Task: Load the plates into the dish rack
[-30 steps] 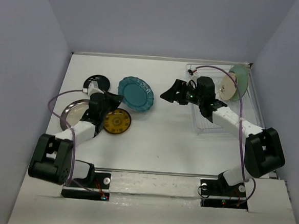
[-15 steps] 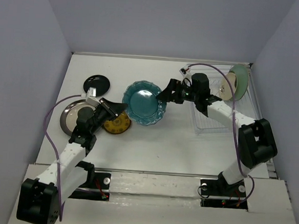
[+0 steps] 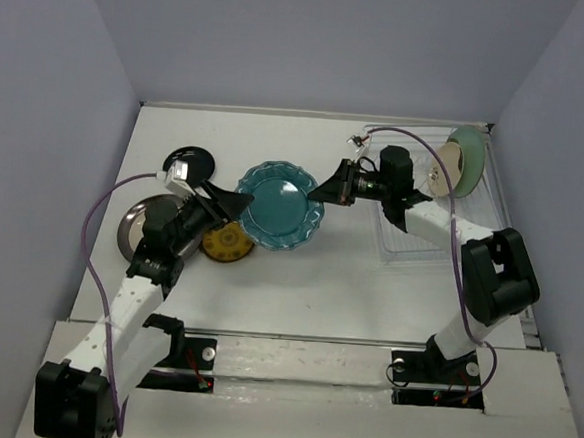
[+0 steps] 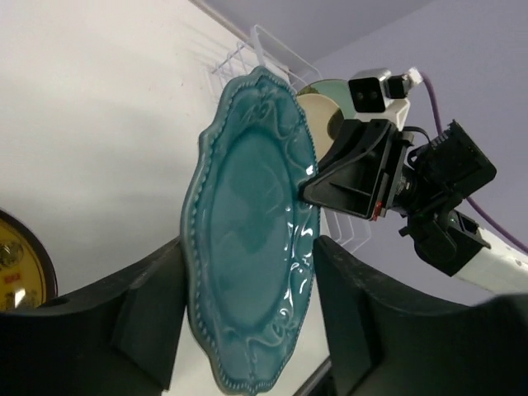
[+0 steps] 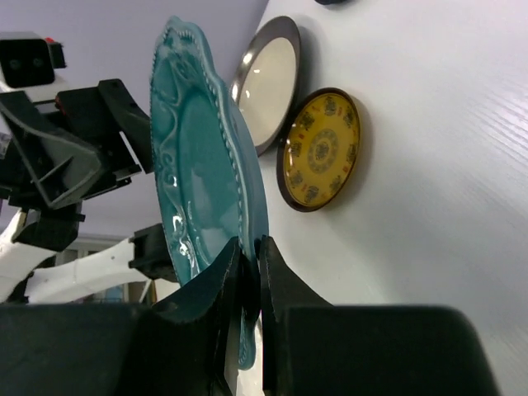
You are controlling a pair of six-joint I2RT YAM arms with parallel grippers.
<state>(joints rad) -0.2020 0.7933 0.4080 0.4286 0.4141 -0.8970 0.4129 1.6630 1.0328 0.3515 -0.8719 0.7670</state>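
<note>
The scalloped dark teal plate [image 3: 280, 205] hangs tilted above the table between both arms. My right gripper [image 3: 324, 194] is shut on its right rim; the right wrist view shows both fingers pinching the plate [image 5: 194, 165] at the gripper [image 5: 250, 247]. My left gripper [image 3: 235, 203] is open, its jaws standing apart on either side of the plate's left rim [image 4: 247, 247]. The dish rack [image 3: 410, 245] at the back right holds a cream plate [image 3: 443, 169] and a pale mint plate [image 3: 468, 159] upright.
On the table at the left lie a small black plate [image 3: 189, 160], a silver plate [image 3: 136, 223] and a small yellow patterned plate [image 3: 225, 242]. The yellow plate [image 5: 322, 150] lies just below the raised teal one.
The teal plate has come up off the table in my left gripper. My right gripper has closed on its right rim, and my left gripper's jaws have since opened.
</note>
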